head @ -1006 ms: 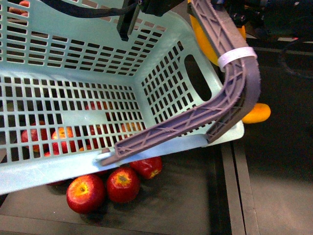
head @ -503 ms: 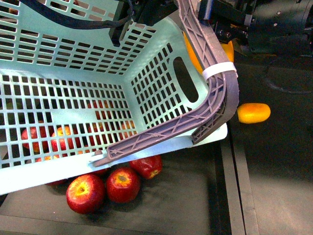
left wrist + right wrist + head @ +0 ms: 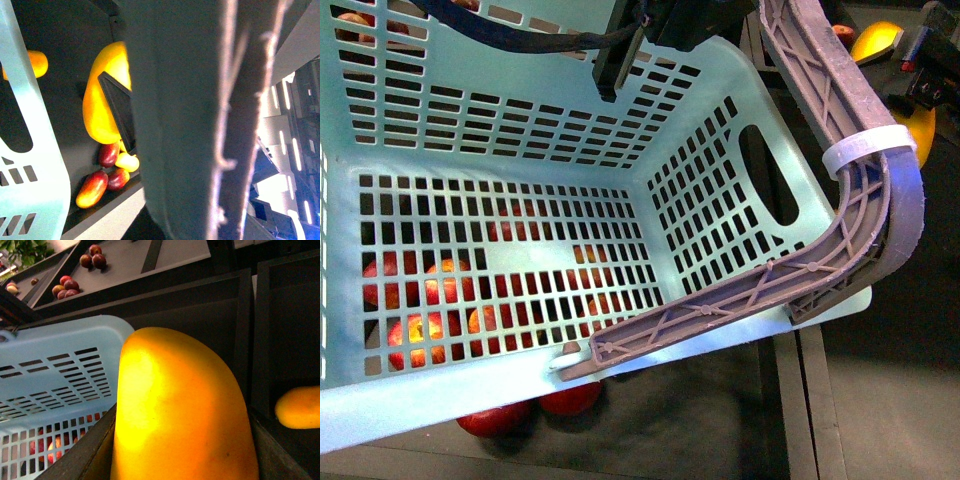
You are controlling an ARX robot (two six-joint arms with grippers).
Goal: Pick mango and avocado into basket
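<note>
Right gripper (image 3: 182, 445) clasps the smooth oval mango (image 3: 175, 390) — left gripper (image 3: 618, 60) clamps the slotted, ribbed-handled turquoise basket (image 3: 520, 130).

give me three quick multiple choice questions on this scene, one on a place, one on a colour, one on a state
1. Where are the apples?
A in the basket
B under the basket
C on the handle

2. What colour is the zip tie?
A white
B red
C black

3. The basket is:
A empty
B holding the mango
C upside down

Answers: B, they show through the floor slots and below the rim; A, a white band wraps the handle; A, nothing lies inside, and the mango is outside it.
</note>
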